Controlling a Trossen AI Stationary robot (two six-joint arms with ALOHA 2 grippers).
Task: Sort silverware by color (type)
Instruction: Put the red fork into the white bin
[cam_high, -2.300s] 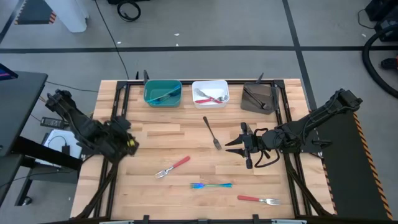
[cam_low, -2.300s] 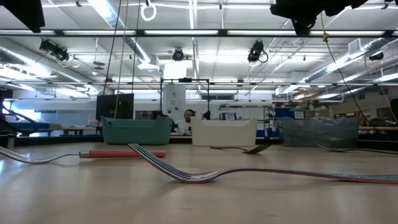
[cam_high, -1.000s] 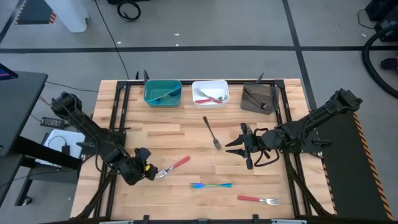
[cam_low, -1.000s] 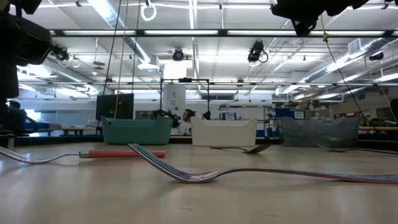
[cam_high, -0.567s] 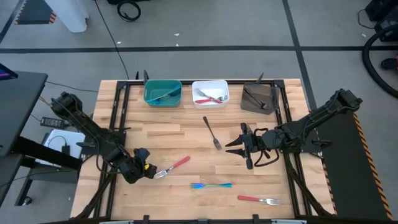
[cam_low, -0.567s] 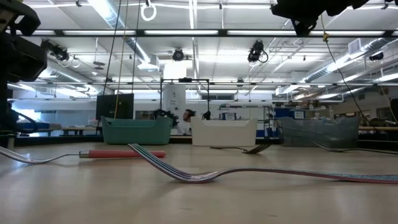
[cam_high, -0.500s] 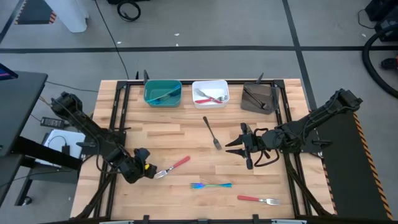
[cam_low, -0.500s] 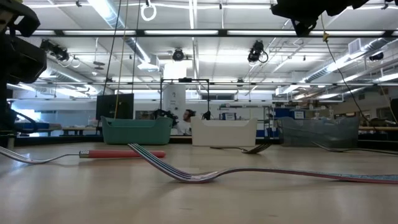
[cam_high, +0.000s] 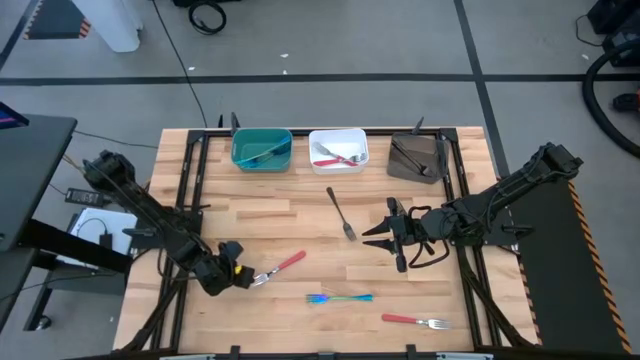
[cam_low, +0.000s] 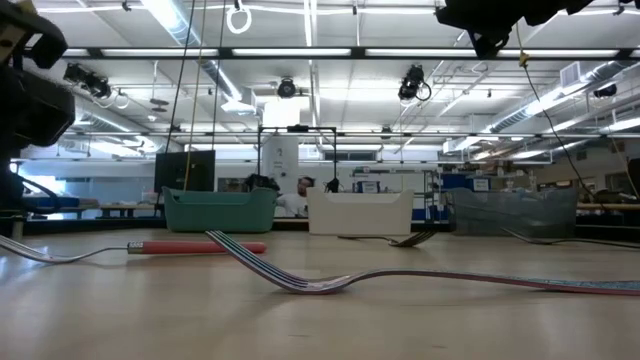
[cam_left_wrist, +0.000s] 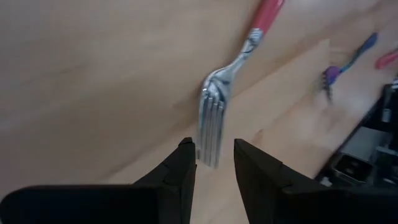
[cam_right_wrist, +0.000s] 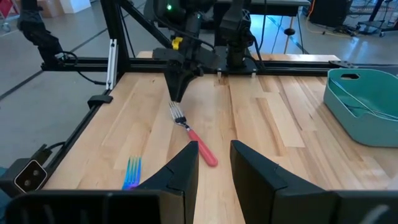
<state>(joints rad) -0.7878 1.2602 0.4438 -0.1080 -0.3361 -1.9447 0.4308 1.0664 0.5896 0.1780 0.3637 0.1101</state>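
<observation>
The left claw sits low at the tine end of a red-handled fork on the wooden tabletop; in the left wrist view its fingers stand a narrow gap apart with the tines reaching between their tips, not yet gripped; the right claw hovers mid-tabletop, fingers slightly apart and empty, just beside a dark grey fork; an iridescent blue-teal fork lies near the front edge, and a second red-handled fork further right; at the back stand a teal bin, a white bin holding red-handled forks, and a brown bin.
</observation>
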